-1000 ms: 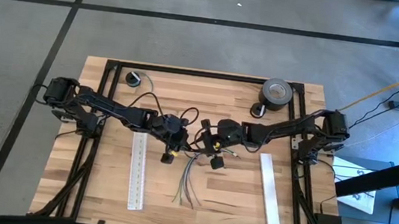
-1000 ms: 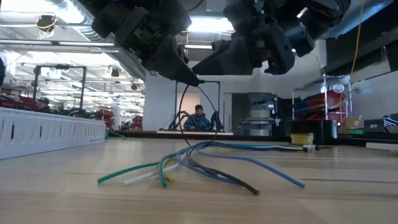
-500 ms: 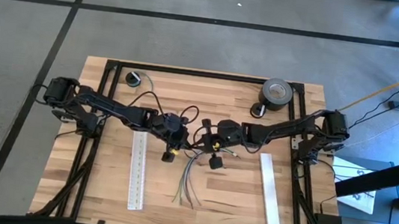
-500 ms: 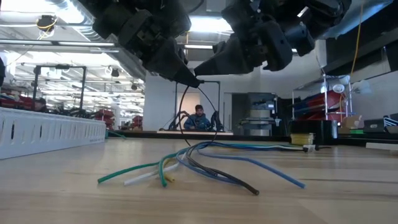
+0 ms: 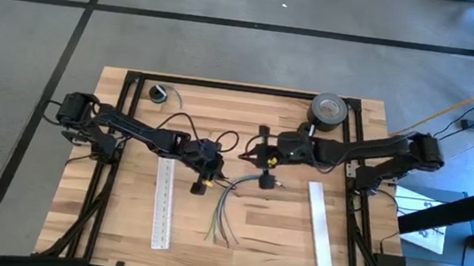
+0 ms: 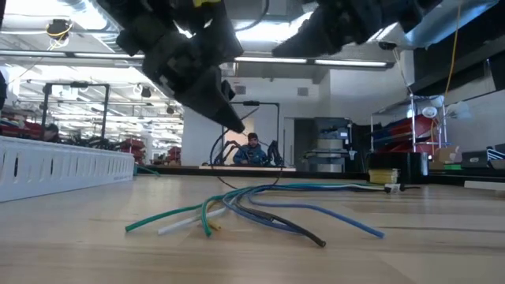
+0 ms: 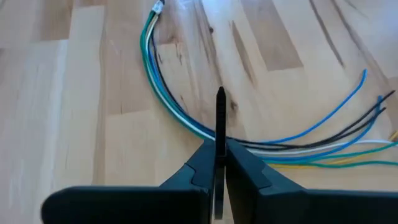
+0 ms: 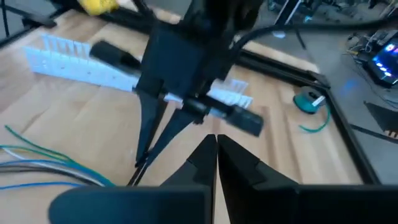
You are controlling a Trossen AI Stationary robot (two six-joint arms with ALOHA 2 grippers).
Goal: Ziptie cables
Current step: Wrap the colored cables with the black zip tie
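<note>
Cables [image 5: 226,211]: loose bundle of thin wires, green, blue, grey, white and pale yellow, lying on the wooden table [image 5: 270,235] near its middle, gathered at one end and fanning toward the near edge.

Ziptie [image 7: 219,134]: thin black strip, clamped upright in the closed left gripper [image 5: 211,178], standing just above the bundle.

Right gripper [image 5: 252,155]: fingers pressed together, nothing held, raised beyond the bundle, apart from the left.

Surroundings: white slotted strip [image 5: 163,203] left of the wires; second white strip [image 5: 321,241] right; tape roll [image 5: 329,110] and small coil [image 5: 160,94] at the far edge.

Obscured: whether the ziptie passes round the wires cannot be told.
</note>
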